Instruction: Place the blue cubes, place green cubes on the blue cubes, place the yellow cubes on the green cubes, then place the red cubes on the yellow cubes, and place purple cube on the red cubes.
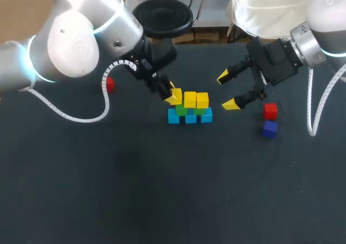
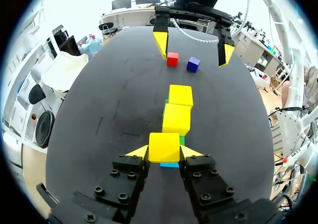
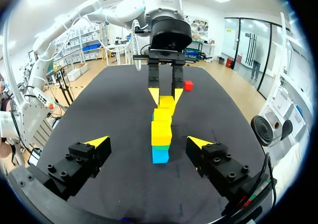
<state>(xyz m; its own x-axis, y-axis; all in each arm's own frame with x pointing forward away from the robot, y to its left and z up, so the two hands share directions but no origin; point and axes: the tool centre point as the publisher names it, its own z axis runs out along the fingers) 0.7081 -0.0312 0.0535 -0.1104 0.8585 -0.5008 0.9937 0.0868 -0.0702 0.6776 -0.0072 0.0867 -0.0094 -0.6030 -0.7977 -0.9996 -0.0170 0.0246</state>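
Left arm (image 1: 70,44) looms closest in the head view. The left jaws grip one of three yellow cubes (image 1: 189,99), which sit atop two green cubes (image 1: 186,110) and three blue cubes (image 1: 190,117). The right jaws gape empty near a red cube (image 1: 270,111) and purple cube (image 1: 269,129); a second red cube (image 1: 110,84) lies far left. Left wrist view: the gripped yellow is nearest, with two more ahead. Right wrist view: the cubes stand ahead of the spread jaws.

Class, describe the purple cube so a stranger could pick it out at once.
Find the cube stack in the middle of the dark table. To its right, past the right tool, two loose cubes sit close together. The purple cube is the darker one, nearer the robot than the red cube.
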